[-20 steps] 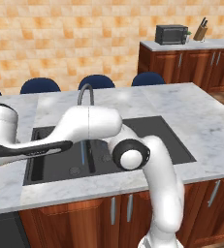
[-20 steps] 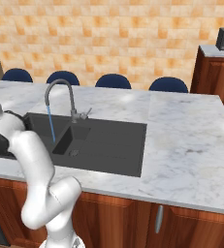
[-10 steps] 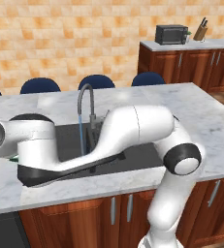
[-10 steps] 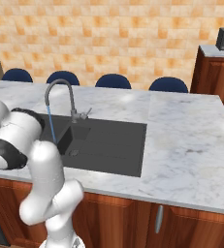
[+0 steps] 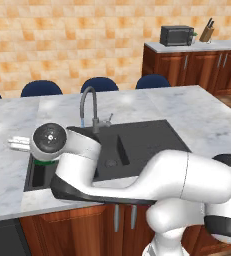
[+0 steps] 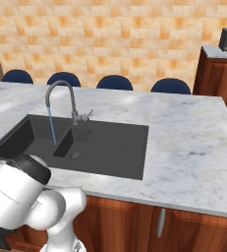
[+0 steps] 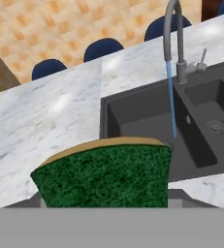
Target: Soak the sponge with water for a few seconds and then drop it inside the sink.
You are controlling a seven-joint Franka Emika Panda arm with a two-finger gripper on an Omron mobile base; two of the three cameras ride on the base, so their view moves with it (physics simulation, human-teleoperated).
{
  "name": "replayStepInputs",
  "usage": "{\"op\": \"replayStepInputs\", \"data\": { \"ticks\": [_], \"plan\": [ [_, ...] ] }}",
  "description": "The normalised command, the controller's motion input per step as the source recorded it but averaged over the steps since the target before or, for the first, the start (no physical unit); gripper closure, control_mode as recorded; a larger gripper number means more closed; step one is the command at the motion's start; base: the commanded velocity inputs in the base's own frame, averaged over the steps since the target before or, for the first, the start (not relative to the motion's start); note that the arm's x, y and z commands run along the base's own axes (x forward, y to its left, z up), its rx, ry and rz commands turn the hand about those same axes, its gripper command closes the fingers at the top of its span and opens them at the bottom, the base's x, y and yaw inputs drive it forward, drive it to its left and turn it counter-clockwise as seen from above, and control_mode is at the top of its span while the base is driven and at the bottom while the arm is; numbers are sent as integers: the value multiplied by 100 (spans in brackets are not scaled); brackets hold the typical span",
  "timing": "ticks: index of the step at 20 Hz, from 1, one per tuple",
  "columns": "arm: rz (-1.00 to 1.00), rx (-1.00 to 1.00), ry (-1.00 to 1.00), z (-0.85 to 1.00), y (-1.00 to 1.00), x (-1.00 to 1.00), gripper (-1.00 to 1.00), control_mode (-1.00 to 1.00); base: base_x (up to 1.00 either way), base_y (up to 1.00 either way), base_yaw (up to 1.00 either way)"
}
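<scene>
sponge (image 7: 106, 177) bottom centre, held in claw | water (image 7: 171, 99) upper right, running into sink (image 7: 133, 114)

One sponge (image 7: 106, 174), one sink (image 6: 110, 147), one faucet (image 6: 66, 101), four blue chairs (image 6: 114, 82).

Sponge (image 7: 104, 177) rough green scourer; sink (image 6: 110, 147) matt dark; counter (image 6: 193, 142) marble

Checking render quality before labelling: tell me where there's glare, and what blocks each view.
Left base view: pale glare patches on the marble counter; the arm hides much of the sink.
Right base view: soft sheen on the counter, water crisp.
Hand view: the sponge looms large, hiding the fingers.
</scene>
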Motion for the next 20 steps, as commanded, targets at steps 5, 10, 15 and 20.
{"op": "replayStepInputs", "data": {
  "ticks": [5,10,15,20],
  "plan": [
    [34,0,6,10,-45,30,100,-100,0,0,0],
    [40,0,1,22,-33,16,100,-100,0,0,0],
    [19,-4,-3,16,-6,-1,100,-100,0,0,0],
    [5,-12,-1,7,-4,-10,100,-100,0,0,0]
  ]
}}
